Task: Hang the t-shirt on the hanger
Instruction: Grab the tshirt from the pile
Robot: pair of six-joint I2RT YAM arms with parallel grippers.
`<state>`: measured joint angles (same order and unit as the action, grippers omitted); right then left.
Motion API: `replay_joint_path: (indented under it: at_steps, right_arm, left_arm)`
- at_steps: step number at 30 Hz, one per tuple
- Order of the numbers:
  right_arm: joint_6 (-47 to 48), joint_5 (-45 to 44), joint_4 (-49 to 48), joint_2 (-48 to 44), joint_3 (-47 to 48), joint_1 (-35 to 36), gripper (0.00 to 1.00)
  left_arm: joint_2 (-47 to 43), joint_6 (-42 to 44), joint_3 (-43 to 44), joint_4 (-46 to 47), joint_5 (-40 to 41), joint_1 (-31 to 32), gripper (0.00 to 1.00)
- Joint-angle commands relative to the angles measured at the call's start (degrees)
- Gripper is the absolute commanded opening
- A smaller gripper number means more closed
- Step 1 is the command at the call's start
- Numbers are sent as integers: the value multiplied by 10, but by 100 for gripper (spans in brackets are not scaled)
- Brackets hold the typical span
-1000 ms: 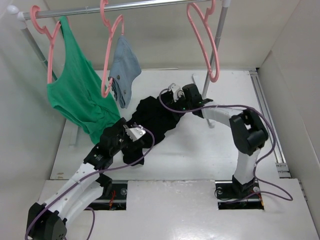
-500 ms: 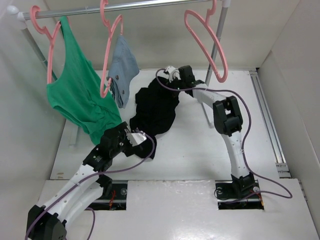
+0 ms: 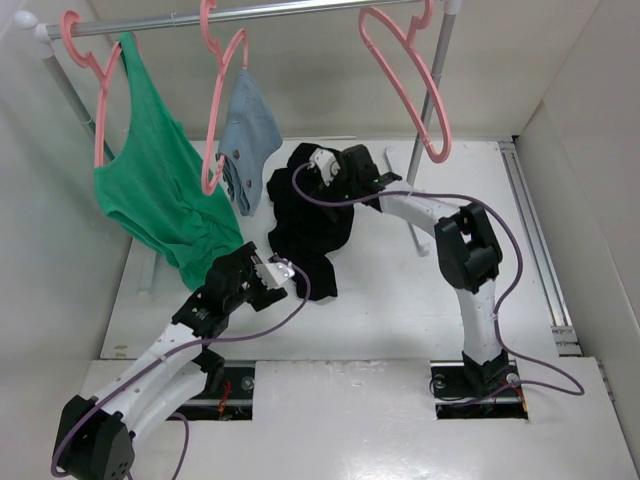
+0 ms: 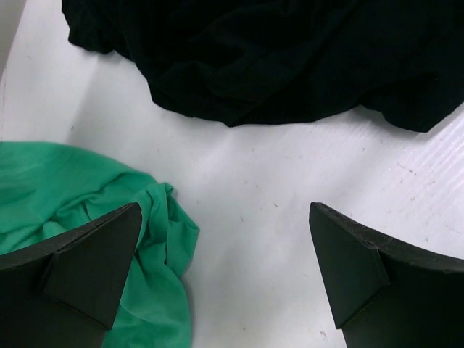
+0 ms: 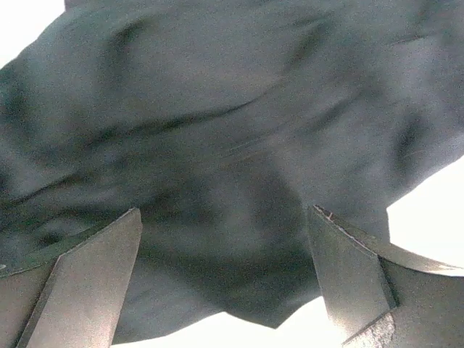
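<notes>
The black t-shirt [image 3: 305,225] lies bunched on the white table, running from the right gripper down toward the left gripper. It fills the right wrist view [image 5: 232,130] and lies along the top of the left wrist view [image 4: 290,58]. My right gripper [image 3: 318,170] is at the shirt's far end, its jaws wide apart [image 5: 225,217] with cloth lying between and ahead of them. My left gripper [image 3: 280,272] is open and empty [image 4: 225,217] over bare table, just short of the shirt's near edge. The empty pink hanger [image 3: 405,80] hangs tilted on the rail above the right arm.
The green tank top [image 3: 150,190] hangs on a pink hanger at the left, its hem lying under my left finger [image 4: 72,217]. The blue-grey garment [image 3: 248,135] hangs on the middle hanger. The rail [image 3: 250,12] runs overhead, and its right post [image 3: 430,110] stands to the right of the shirt.
My right gripper has moved left and farther back, and the shirt has bunched up and shifted away from my left gripper. The empty hanger has swung to a new tilt.
</notes>
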<state>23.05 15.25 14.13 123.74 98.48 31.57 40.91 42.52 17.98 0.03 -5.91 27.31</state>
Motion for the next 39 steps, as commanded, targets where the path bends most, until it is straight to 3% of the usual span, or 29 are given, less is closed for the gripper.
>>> replay_joint_path:
  at_steps: [1,7,11,12,14,15,20,22,27,28,29,30,32,33,34,36,39]
  right_arm:
    - [30,-40,-9,-58,-59,59,100]
    - [30,31,-28,-48,-102,100,96]
    - [17,112,-15,-20,-115,79,48]
    - [12,122,-15,-20,-127,71,22]
    - [12,147,-15,-56,-193,49,2]
    - [12,147,-24,-76,-222,44,0]
    - [42,153,34,-212,-336,29,0]
    - [47,148,92,-274,-372,24,0]
    - [21,172,157,-376,-433,-15,3]
    - [8,164,176,-404,-433,-23,15]
    - [0,158,182,-417,-433,-28,51]
    - [-8,151,182,-430,-433,-35,63]
    - [-22,151,182,-472,-433,-58,72]
    - [-27,136,182,-484,-428,-67,85]
    - [-27,98,182,-496,-428,-75,90]
    - [-34,60,182,-518,-428,-87,96]
    - [-57,26,143,-518,-440,-99,96]
  left_arm:
    - [0,-45,-14,48,28,3,100]
    - [-26,-71,-20,48,59,3,100]
    - [-52,-71,-25,35,59,3,100]
    - [-57,-71,-25,35,59,3,100]
    - [-71,-76,-25,35,59,3,100]
    - [-72,-76,-25,35,59,3,100]
    - [-72,-76,-18,24,18,3,92]
    - [-60,-76,-11,24,4,3,82]
    - [36,-105,38,60,-14,3,74]
    - [57,-111,65,60,-21,3,74]
    - [79,-124,80,60,-32,3,74]
    - [101,-135,96,60,-32,3,73]
    - [175,-159,150,60,-45,3,68]
    - [200,-168,171,60,-60,3,64]
    - [249,-189,191,60,-66,3,55]
    - [295,-225,245,78,-71,3,47]
    - [382,-270,307,115,-82,8,36]
